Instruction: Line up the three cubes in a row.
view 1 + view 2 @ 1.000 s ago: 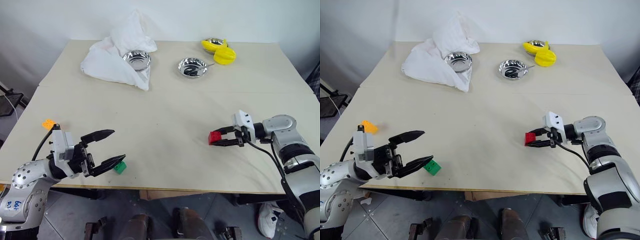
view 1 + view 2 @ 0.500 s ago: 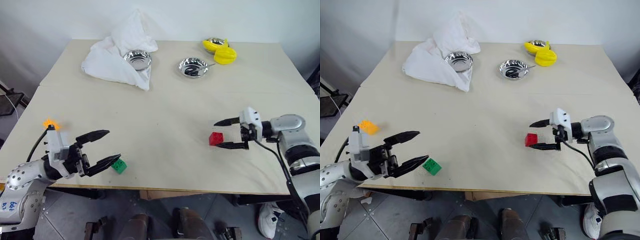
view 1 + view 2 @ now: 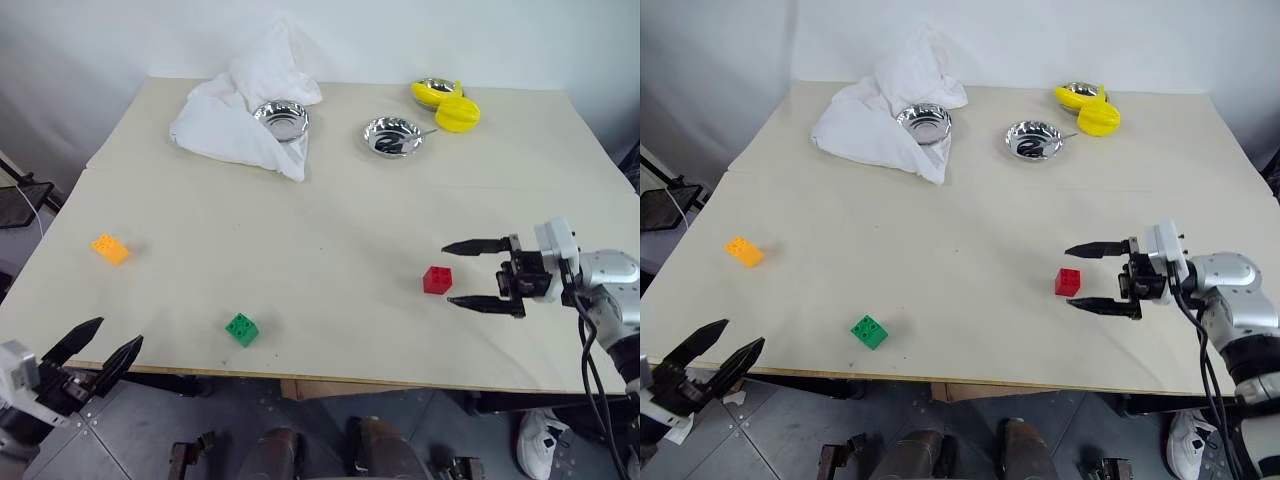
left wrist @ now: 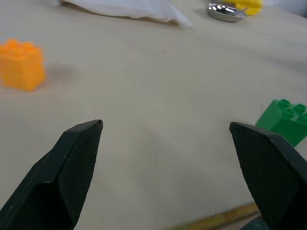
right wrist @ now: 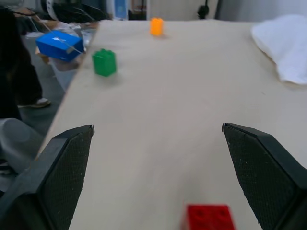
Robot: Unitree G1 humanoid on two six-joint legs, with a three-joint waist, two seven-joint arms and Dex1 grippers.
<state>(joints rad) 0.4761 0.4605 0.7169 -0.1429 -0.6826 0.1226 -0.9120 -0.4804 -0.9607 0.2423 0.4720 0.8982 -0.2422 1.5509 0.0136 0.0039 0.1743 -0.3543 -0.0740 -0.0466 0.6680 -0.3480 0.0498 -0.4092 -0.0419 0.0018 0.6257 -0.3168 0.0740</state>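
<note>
Near front edge of worktop point(image 3: 320, 260): green cube point(image 3: 241, 329) between orange cube point(image 3: 110, 248) and red cube point(image 3: 436, 280). Right end effector point(image 3: 468, 273) released, red cube just beside fingertips (nearer arm). Left end effector point(image 3: 100, 345) released, off worktop edge, green nearest.

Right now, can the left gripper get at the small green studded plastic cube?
Probably yes. The left gripper is open off the table's near edge, and bare tabletop lies between it and the small green studded plastic cube.

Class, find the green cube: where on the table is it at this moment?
The green cube sits near the table's front edge on the robot's left, between the orange cube and the red cube, touching neither.
</note>
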